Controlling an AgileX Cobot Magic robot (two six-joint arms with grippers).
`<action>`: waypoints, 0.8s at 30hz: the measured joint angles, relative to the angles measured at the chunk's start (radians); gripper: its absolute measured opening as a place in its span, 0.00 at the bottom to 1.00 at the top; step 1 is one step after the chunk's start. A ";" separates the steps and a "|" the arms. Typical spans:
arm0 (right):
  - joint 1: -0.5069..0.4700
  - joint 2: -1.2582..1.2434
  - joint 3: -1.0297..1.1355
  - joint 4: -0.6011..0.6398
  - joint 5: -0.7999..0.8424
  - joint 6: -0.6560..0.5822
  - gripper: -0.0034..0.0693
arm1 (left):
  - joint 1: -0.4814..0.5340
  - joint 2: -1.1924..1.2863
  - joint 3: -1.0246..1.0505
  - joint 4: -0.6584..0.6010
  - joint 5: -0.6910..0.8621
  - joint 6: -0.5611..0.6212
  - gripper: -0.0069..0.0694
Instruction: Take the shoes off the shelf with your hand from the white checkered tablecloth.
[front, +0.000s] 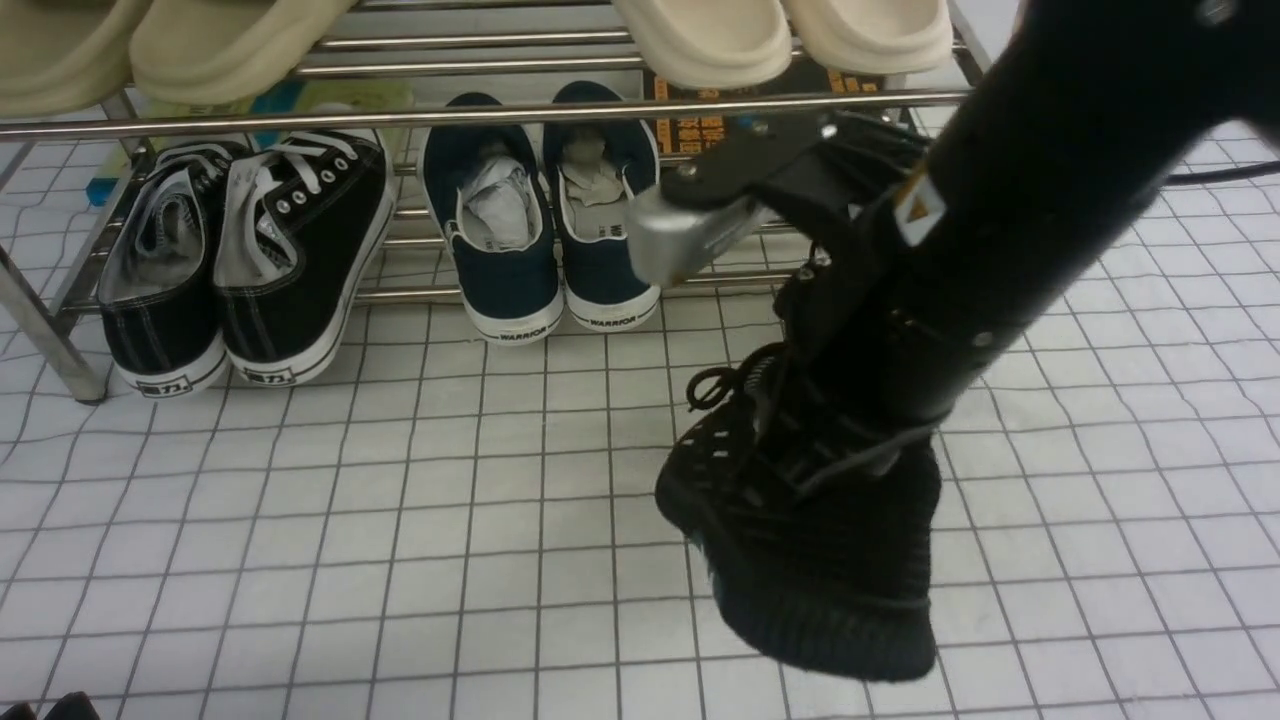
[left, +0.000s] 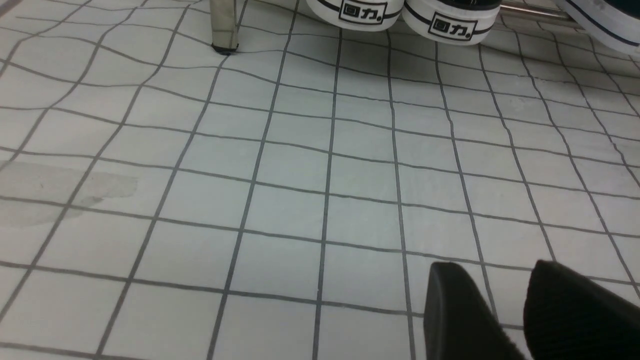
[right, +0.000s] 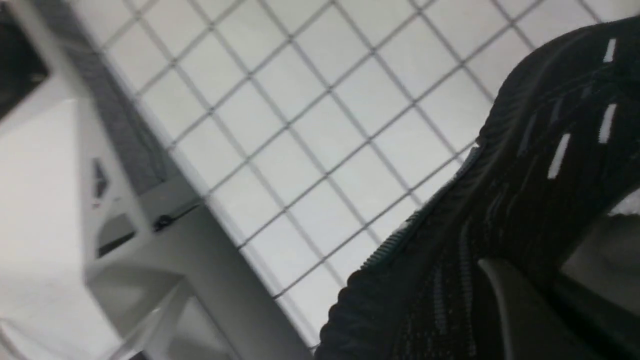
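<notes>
My right arm reaches down in front of the chrome shelf. Its gripper is shut on a black knit sneaker, gripping at the shoe's opening. The shoe hangs heel-down, off the shelf, over the white checkered tablecloth. In the right wrist view one finger lies against the knit upper; white paper shows inside. I see only one such sneaker. My left gripper is open and empty, low over the cloth.
Black canvas white-soled sneakers and navy WARRIOR slip-ons stand on the lower tier. Beige slippers lie on the upper tier. A rack leg stands at the left. White furniture lies beyond the table edge.
</notes>
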 joint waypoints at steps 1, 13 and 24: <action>0.000 0.014 0.000 -0.021 -0.018 0.001 0.06 | 0.000 0.000 0.000 0.000 0.000 0.000 0.41; 0.000 0.114 0.000 -0.272 -0.186 0.099 0.06 | 0.000 0.000 0.000 0.000 0.001 0.000 0.41; 0.000 0.207 0.000 -0.272 -0.267 0.103 0.07 | 0.000 0.000 -0.001 0.000 0.001 0.000 0.41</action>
